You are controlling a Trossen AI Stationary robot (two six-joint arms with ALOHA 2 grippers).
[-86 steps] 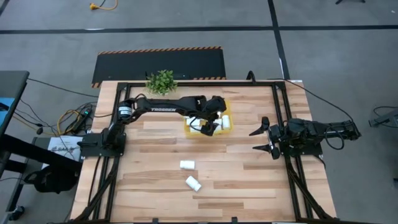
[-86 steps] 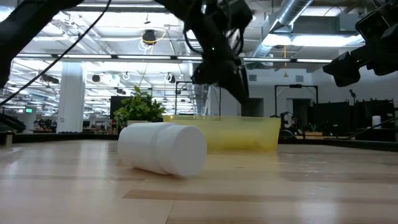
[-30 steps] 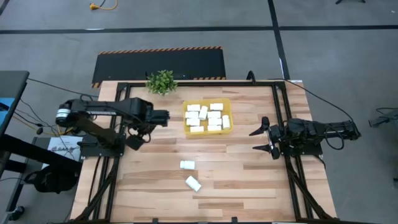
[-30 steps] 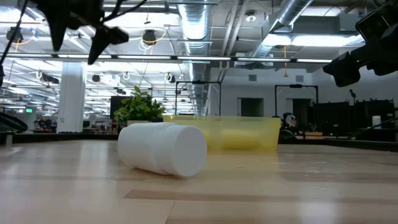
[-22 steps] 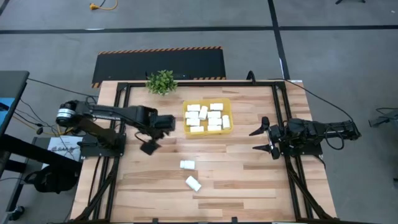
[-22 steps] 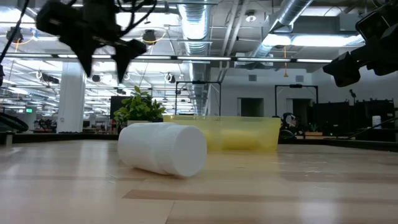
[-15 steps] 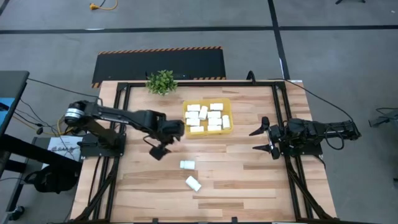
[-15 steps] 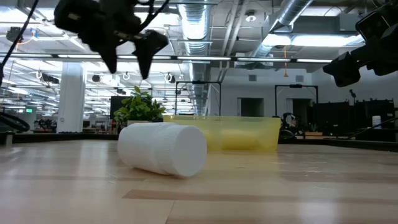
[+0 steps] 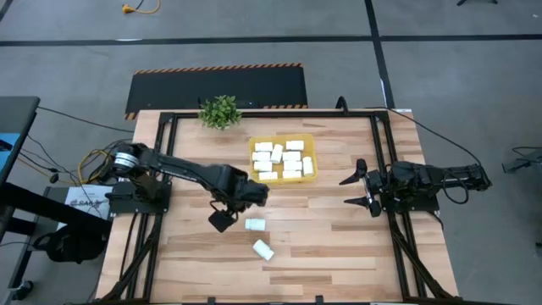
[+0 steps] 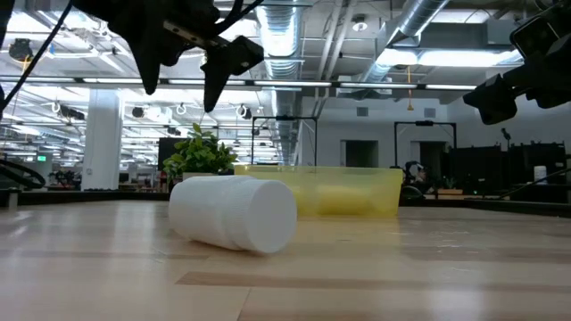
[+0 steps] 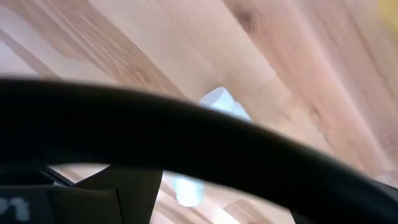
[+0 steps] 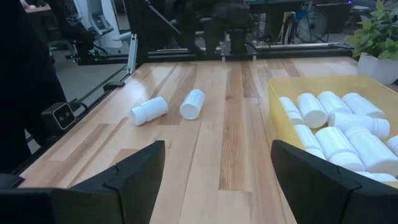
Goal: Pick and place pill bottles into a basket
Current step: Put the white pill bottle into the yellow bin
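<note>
Two white pill bottles (image 9: 255, 224) (image 9: 263, 249) lie on their sides on the bare wood near the table's middle; the right wrist view shows them as well (image 12: 149, 110) (image 12: 192, 104). The yellow basket (image 9: 251, 140) toward the far edge holds several more bottles. My left gripper (image 9: 241, 203) hangs open above the table, pointing down, just left of and beyond the nearer-centre bottle, with nothing between its fingers (image 10: 219, 80). My right gripper (image 9: 354, 188) waits open at the table's right side, level.
A small potted plant (image 9: 220, 111) stands at the far edge, left of the basket. Black frame rails (image 9: 389, 169) run along the table's sides. Bare wood lies around the two loose bottles, toward the near edge.
My left gripper has swung from over the basket to the table's left side, then toward the right and the near edge, and now hangs close to the two loose bottles. Its fingers stay apart. The bottles and the basket have not moved.
</note>
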